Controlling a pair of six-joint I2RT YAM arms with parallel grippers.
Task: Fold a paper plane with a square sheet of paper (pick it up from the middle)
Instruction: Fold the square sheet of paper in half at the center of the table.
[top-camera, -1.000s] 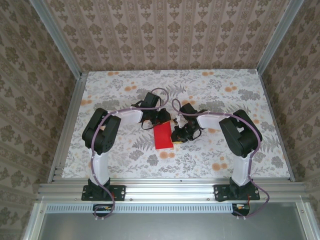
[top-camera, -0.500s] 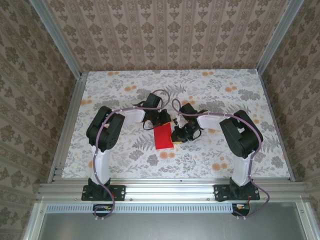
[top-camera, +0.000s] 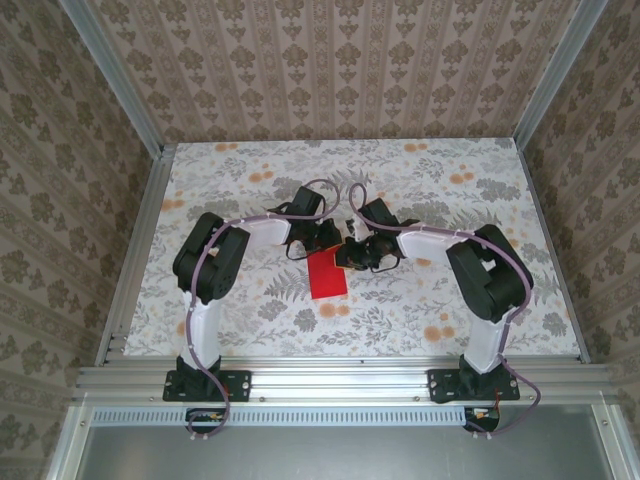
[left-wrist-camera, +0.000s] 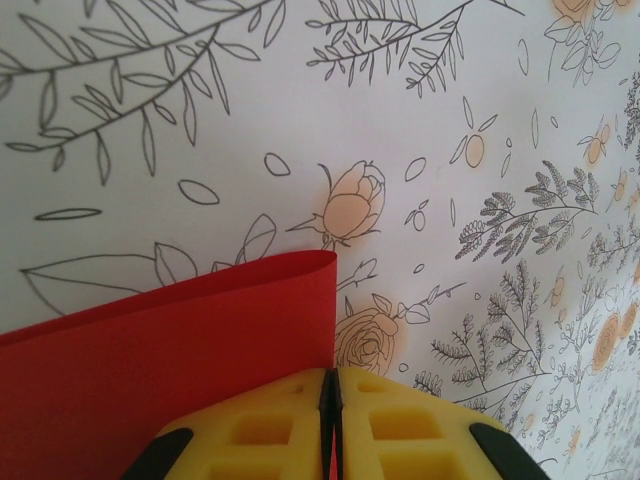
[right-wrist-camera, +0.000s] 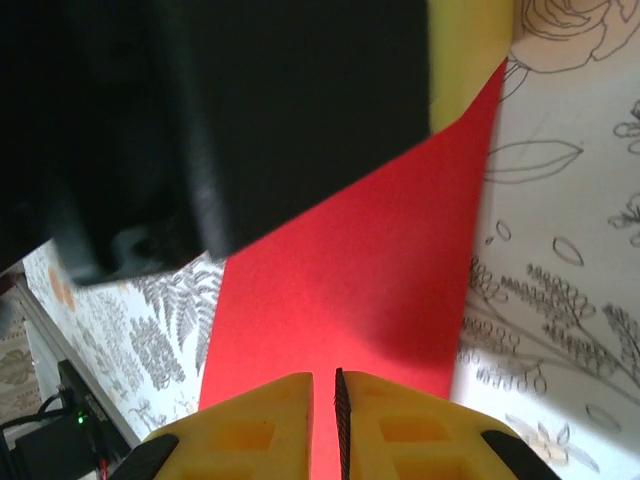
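Mid-fold, left gripper (left-wrist-camera: 331, 375) and right gripper (right-wrist-camera: 323, 376) slightly open over square sheet of paper (top-camera: 327, 278); next, align edges, crease.

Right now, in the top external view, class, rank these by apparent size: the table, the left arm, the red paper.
1. Table
2. Left arm
3. Red paper
The raised arm sits nearer the camera, so it looks enlarged, but the order holds.
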